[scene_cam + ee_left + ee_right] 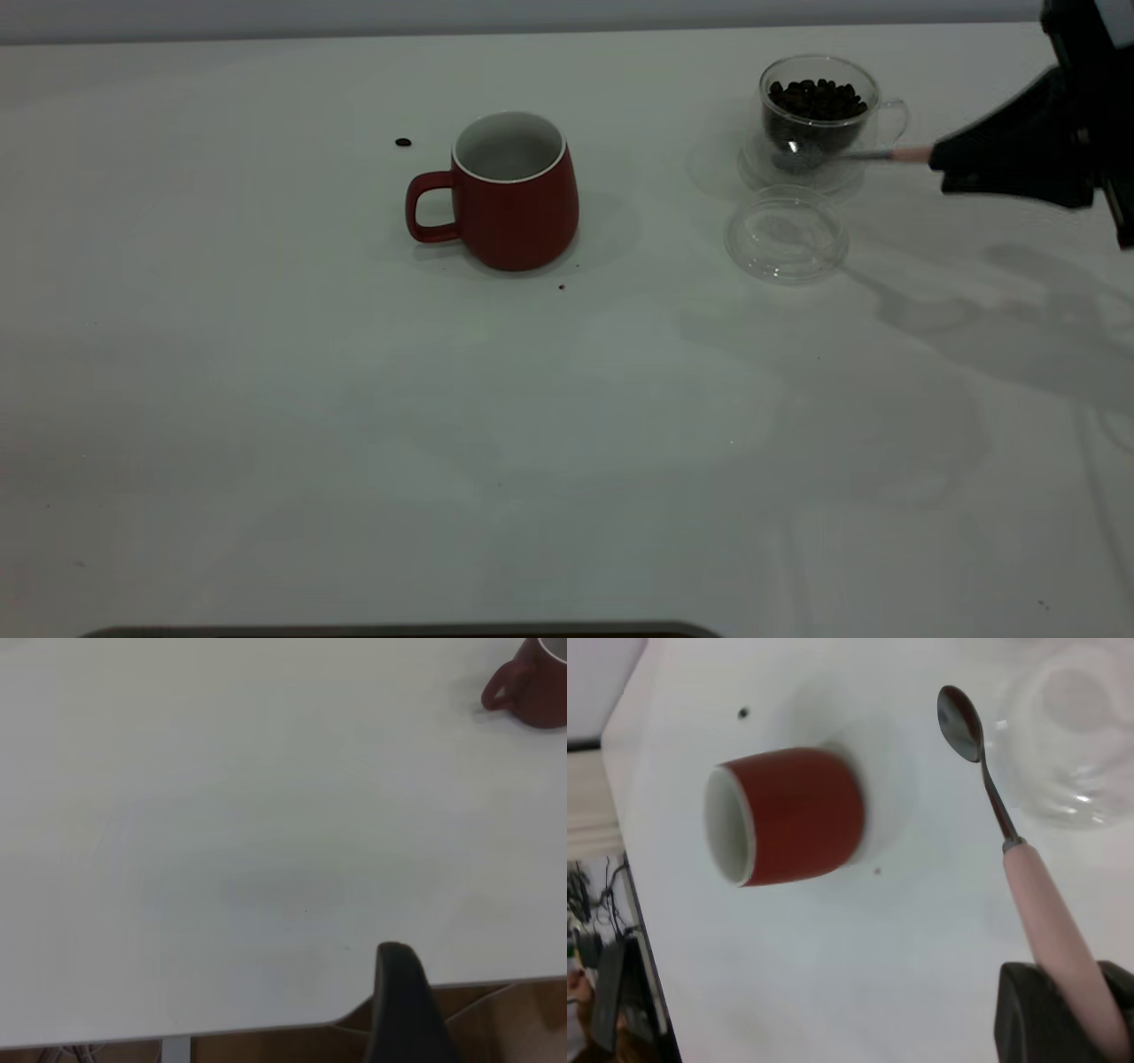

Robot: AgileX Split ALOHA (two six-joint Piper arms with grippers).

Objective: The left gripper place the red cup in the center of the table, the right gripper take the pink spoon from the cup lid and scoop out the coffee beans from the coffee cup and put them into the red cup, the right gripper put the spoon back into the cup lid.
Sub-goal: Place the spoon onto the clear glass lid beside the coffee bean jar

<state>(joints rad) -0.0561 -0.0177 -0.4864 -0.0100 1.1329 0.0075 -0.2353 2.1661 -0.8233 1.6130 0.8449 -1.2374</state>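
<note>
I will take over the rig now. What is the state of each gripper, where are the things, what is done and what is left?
Right gripper: shut on the pink spoon, held above the table in front of the coffee cup; the bowl looks empty.
Left gripper: parked near the table edge.
Red cup: mid-table, looks empty. Cup lid: in front of the coffee cup, bare. One stray bean on the table.
Done: cup placed, spoon picked up.
Left: scoop beans, pour, return spoon.

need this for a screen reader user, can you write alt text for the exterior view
The right gripper, at the table's right edge, holds a pink-handled spoon with its bowl in front of a glass cup of coffee beans. A clear lid lies just in front, and a red cup stands mid-table, a stray bean nearby.
</note>
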